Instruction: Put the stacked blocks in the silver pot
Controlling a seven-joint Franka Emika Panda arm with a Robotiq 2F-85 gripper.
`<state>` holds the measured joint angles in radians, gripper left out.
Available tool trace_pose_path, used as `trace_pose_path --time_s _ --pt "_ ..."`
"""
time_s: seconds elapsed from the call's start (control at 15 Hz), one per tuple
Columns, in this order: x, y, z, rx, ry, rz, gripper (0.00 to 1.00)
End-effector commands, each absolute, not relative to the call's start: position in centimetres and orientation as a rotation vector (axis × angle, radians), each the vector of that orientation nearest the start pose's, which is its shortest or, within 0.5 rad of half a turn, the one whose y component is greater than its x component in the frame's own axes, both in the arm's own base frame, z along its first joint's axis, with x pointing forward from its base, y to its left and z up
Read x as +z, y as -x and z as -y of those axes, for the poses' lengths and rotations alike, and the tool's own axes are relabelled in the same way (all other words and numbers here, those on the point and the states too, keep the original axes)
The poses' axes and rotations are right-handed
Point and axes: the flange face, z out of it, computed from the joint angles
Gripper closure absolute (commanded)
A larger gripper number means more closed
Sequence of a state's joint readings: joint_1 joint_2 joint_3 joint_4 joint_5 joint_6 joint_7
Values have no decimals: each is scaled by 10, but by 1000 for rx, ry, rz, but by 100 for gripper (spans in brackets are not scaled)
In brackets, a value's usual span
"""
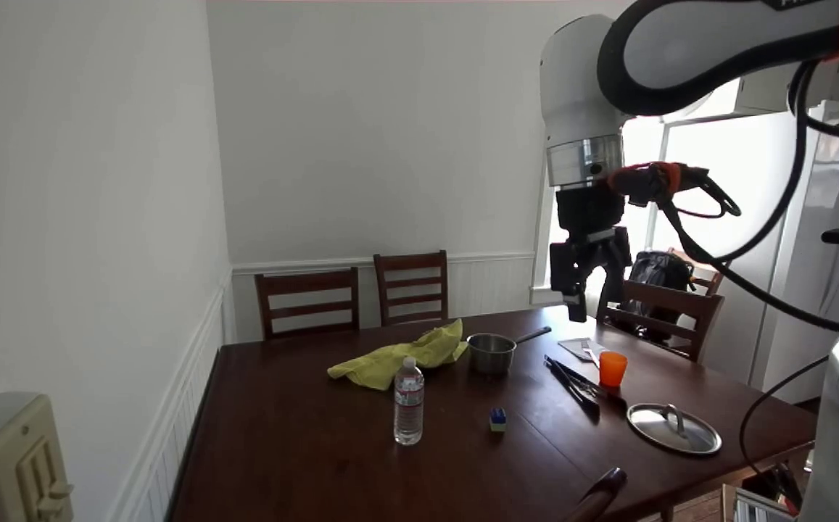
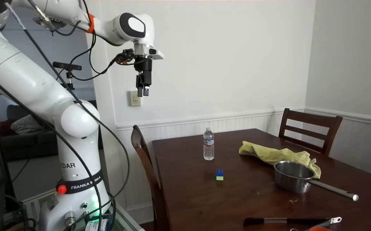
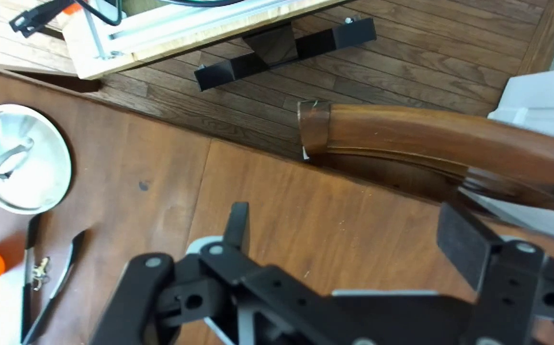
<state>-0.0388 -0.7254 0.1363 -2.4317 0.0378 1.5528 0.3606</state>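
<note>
Two stacked blocks [image 2: 219, 175], blue over pale green, are seen upright on the worktop [image 2: 195, 199], near one bottle [image 2: 208, 150] and apart from one silver pot [image 2: 288, 183]. Also counted are one yellow cloth [image 2: 273, 154], one lid [image 1: 662, 431], one orange cup [image 1: 613, 369] and one pair of tongs [image 2: 291, 221]. The claw [image 3: 351, 235] is held aloft, unclenched, its fingers [image 3: 238, 227] spread wide. "FRANKA EMIKA" can be read on the arm's base [image 2: 65, 203], with "EDAR" above it; the bottle's label [image 2: 208, 141] cannot be made out.
</note>
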Motion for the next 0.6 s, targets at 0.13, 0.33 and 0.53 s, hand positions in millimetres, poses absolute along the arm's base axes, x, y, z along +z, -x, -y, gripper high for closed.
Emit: trace_pose_path --time_s 0.13,0.33,0.53 --pt "536 -286 87 127 3039 -844 0" --pt "535 -302 132 -43 3063 -941 0" --pt "516 -323 161 -249 3133 -1035 0"
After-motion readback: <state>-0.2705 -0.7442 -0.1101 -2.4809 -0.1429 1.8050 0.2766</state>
